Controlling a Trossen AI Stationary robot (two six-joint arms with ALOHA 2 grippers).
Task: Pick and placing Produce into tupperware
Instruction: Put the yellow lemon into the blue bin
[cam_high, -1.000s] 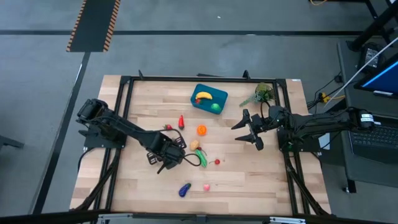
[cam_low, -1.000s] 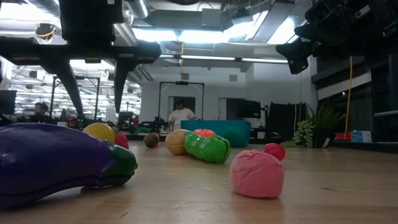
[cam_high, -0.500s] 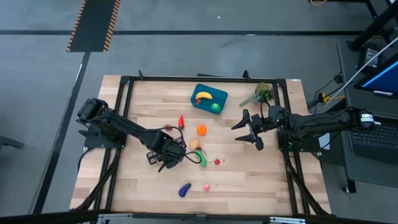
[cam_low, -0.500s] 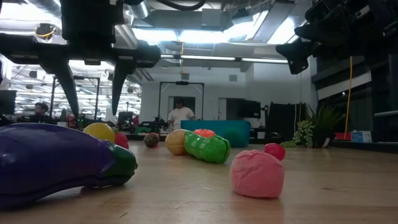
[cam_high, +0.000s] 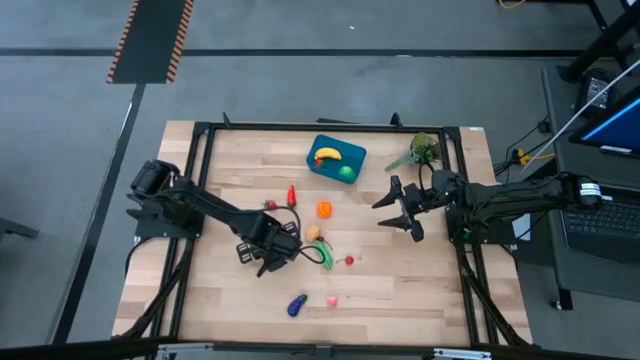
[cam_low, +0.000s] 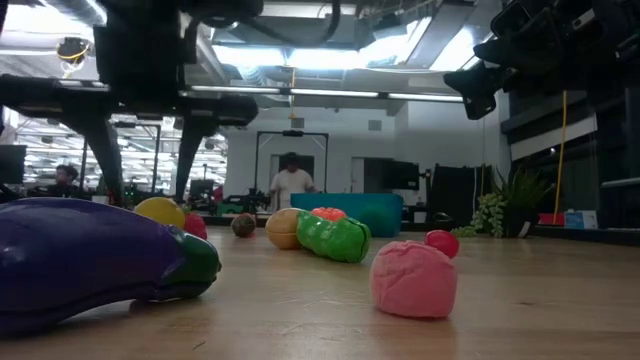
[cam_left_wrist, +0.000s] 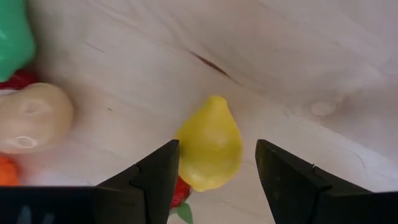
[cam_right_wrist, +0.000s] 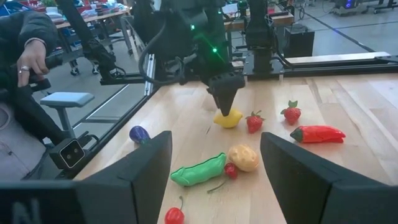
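The step in hand looks like picking the small yellow toy lemon (cam_left_wrist: 210, 151) lying on the wooden table (cam_high: 400, 290). The left gripper (cam_left_wrist: 214, 177) hangs above it, fingers spread astride, not touching. Next: lower, pinch, carry to the teal plastic tub (cam_high: 336, 157). The right gripper (cam_high: 403, 206) waits spread, empty

The left arm is reaching from the table's left edge toward its middle, bent low at the elbow, with the left gripper (cam_high: 278, 255) pointing steeply down. Its two dark fingers (cam_left_wrist: 155, 180) are standing apart, tips close above the table. The right arm is stretching in from the right edge, holding the right gripper (cam_high: 398, 210) well above the table with its fingers (cam_right_wrist: 140, 171) spread wide.
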